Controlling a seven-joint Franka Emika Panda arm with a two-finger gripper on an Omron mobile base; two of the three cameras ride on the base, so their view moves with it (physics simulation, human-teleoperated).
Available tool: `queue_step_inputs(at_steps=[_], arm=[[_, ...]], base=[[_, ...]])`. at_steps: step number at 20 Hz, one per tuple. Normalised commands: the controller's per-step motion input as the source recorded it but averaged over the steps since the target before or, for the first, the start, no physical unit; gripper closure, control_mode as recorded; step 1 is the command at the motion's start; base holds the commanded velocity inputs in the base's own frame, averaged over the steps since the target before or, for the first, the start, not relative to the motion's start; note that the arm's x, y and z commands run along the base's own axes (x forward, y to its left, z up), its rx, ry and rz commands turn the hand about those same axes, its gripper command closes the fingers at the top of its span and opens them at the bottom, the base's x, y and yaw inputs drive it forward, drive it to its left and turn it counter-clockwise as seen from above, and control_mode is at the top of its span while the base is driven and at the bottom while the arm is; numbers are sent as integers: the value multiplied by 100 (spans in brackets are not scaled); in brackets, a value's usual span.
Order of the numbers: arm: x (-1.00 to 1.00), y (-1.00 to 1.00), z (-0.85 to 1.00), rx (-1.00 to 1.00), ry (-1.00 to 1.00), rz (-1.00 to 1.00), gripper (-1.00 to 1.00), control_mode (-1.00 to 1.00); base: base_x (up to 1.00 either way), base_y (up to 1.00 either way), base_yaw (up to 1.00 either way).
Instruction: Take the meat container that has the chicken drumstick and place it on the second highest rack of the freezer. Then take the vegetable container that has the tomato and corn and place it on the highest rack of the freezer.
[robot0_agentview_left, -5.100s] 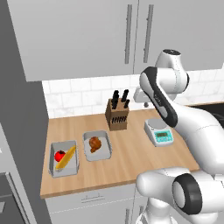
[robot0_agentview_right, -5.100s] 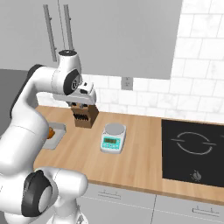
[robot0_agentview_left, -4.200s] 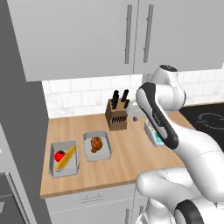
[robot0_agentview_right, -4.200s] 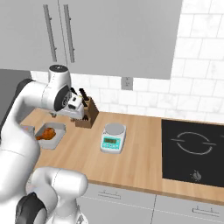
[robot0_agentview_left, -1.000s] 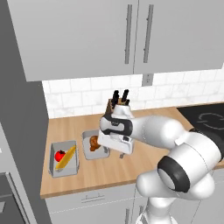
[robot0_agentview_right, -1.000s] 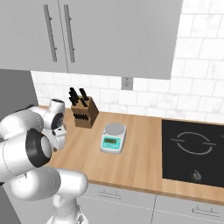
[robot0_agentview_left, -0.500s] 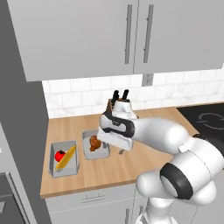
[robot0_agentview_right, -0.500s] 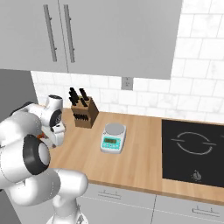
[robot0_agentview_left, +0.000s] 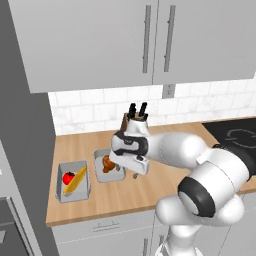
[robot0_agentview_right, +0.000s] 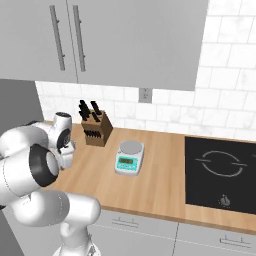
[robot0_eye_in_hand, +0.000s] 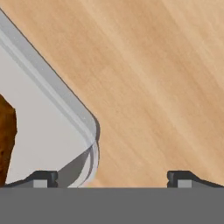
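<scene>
Fingers (robot0_eye_in_hand: 43, 178) spread wide astride meat container (robot0_eye_in_hand: 52, 131) corner rim, bare wooden counter (robot0_eye_in_hand: 153, 87) alongside, chicken drumstick (robot0_eye_in_hand: 6, 140) inside

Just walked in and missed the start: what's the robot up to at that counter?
The white arm has lowered its open hand over the right rim of the shallow grey tray holding the reddish-brown chicken drumstick; one fingertip is over the tray, the other over the wooden counter. Nothing is gripped yet. The tray with the tomato and corn sits alongside.
</scene>
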Motion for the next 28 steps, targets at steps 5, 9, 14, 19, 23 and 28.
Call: queue_step_inputs(at_steps=[5, 9, 14, 19, 23, 28], arm=[[20, 0, -7, -2, 0, 0, -100, -100], [11, 0, -5, -1, 0, 0, -100, -100], [-13, 0, -43, -1, 1, -4, -100, -100], [-12, 6, -29, 0, 0, -5, -100, -100], [0, 10, -18, 0, 0, -2, -100, -100], [-14, 12, -50, -3, 1, -4, 100, -100]], base=[[0, 0, 0], [0, 0, 0], [0, 0, 0], [0, 0, 0], [0, 0, 0], [0, 0, 0]])
